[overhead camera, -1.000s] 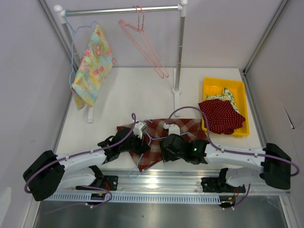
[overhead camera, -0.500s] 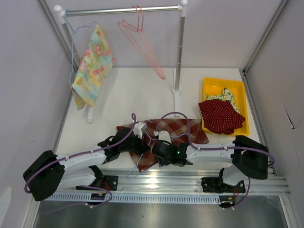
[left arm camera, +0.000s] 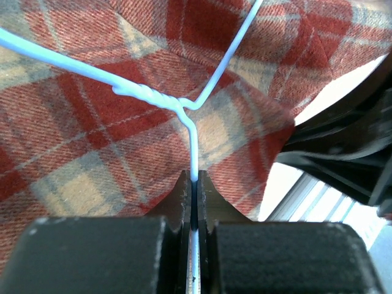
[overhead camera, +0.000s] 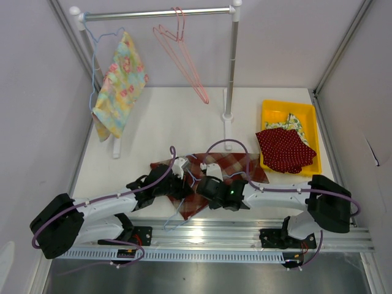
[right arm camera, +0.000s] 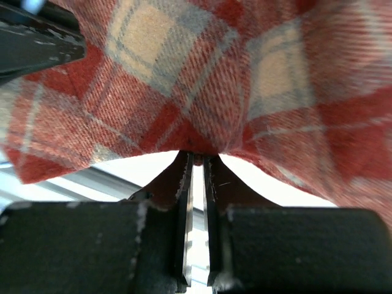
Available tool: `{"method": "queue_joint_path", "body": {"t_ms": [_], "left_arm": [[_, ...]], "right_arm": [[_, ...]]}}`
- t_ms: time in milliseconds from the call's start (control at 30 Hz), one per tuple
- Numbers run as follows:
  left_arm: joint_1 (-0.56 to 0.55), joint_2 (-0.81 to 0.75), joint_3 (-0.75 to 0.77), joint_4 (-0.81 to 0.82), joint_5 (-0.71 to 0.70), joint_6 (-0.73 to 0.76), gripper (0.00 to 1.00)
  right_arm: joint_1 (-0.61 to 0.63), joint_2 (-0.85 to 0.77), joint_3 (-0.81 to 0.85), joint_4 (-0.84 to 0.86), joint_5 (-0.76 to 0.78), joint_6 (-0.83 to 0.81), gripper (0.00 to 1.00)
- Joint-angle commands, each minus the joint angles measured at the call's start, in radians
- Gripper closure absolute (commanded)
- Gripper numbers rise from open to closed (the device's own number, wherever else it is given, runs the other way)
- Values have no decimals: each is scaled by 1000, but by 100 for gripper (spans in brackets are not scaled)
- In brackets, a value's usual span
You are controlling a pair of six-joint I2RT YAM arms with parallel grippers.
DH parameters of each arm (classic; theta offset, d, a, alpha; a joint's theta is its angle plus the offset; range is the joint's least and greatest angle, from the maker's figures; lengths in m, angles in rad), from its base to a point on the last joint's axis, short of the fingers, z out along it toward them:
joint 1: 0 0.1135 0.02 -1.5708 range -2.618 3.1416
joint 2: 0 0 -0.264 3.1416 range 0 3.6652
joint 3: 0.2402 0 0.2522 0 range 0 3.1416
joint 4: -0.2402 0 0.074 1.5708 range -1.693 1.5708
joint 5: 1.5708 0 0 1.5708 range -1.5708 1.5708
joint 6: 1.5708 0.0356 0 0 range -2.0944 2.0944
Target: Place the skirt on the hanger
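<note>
R gripper [right arm camera: 197, 156] shifted left vs earlier, jaws now nipping plaid skirt [right arm camera: 184, 79] hem at tips; my L gripper [left arm camera: 193, 177] clamps wire hanger [left arm camera: 150, 98] shoulder, skirt underneath.

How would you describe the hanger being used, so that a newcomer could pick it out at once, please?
At the white table's near edge lies a red plaid skirt. On it rests a pale blue wire hanger, one shoulder pinched in the left pincer. It alone lies flat; the other wire hangers dangle from the metal rail.
</note>
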State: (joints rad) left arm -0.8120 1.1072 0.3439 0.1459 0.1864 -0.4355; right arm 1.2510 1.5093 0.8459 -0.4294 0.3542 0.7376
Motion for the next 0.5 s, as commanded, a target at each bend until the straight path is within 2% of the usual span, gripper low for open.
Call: {"method": "queue_joint_path", "body": {"t_ms": [0, 200, 467], "left_arm": [[5, 2, 29, 11, -15, 27, 100], [4, 8, 37, 14, -15, 27, 100], [5, 23, 87, 11, -42, 30, 100]], "right_arm": [[-33, -107, 54, -74, 22, 0, 95], [-74, -242, 58, -124, -26, -1, 94], [-74, -261, 53, -157, -49, 14, 94]]}}
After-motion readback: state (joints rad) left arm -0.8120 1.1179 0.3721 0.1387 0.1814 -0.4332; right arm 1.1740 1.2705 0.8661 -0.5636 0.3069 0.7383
